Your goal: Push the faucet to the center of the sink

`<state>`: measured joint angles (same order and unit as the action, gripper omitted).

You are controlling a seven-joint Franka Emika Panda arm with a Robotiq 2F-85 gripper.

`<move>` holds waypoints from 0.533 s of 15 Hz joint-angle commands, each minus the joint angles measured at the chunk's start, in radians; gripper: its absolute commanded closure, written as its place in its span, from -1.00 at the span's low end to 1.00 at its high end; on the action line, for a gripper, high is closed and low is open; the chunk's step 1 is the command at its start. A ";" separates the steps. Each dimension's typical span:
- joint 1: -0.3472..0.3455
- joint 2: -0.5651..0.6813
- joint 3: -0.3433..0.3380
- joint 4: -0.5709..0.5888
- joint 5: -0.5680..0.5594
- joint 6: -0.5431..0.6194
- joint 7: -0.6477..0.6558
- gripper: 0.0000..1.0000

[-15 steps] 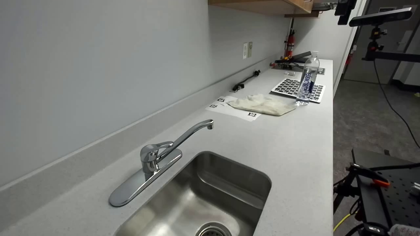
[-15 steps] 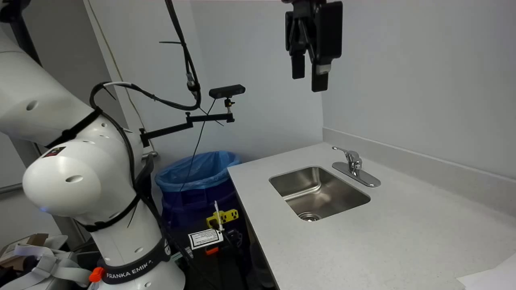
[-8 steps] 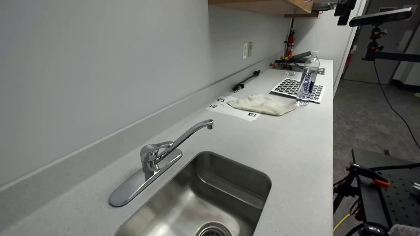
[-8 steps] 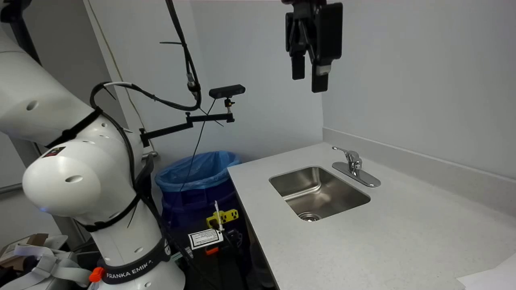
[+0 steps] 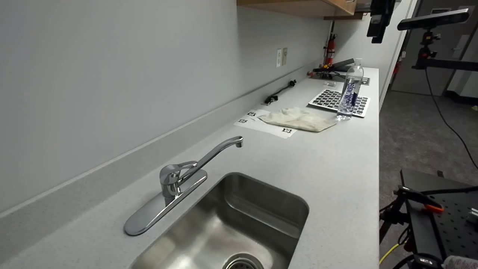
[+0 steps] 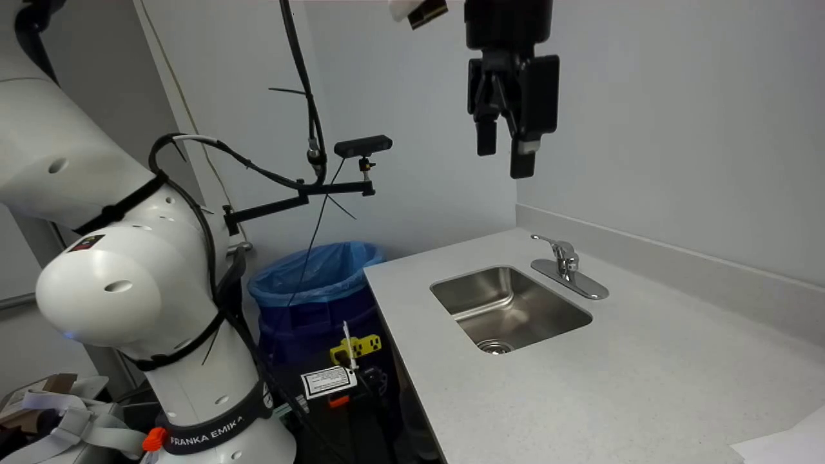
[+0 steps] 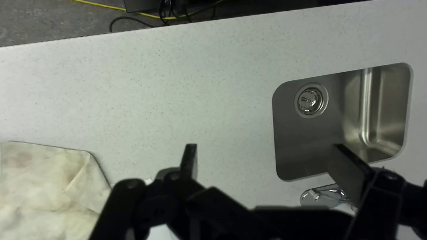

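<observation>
The chrome faucet [image 5: 170, 183] stands on its long base plate behind the steel sink [image 5: 220, 235]. Its spout runs along the counter, with its tip outside the basin opening. The faucet [image 6: 566, 258] and sink [image 6: 515, 316] also show in an exterior view. My gripper [image 6: 504, 151] hangs high above the counter, its fingers pointing down, spread and empty. In the wrist view my gripper [image 7: 265, 150] is open; the right finger overlaps the sink [image 7: 293, 140] and hides part of the faucet [image 7: 322, 196]. My gripper [image 5: 381, 22] is partly cut off at the top of an exterior view.
A pale cloth [image 5: 297, 119] lies on marked paper sheets [image 5: 261, 126]. Beyond are a water bottle [image 5: 350, 91] and a keyboard-like panel [image 5: 325, 99]. A wall [image 5: 112, 74] runs behind the faucet; a cabinet [image 5: 295, 6] hangs above. A blue-lined bin [image 6: 316, 274] stands beside the counter.
My gripper has come down, mostly within the last half second, and shifted slightly right in one exterior view and left in another. Its fingers stay apart. The faucet has not moved.
</observation>
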<state>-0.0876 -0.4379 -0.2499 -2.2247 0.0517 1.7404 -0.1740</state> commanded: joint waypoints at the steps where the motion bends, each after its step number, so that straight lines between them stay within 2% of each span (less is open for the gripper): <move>1: -0.006 0.032 0.019 -0.062 0.017 0.109 -0.038 -1.00; 8: 0.014 0.086 0.071 -0.206 0.014 0.329 -0.050 -1.00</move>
<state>-0.0824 -0.3605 -0.2017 -2.3839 0.0517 1.9919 -0.2023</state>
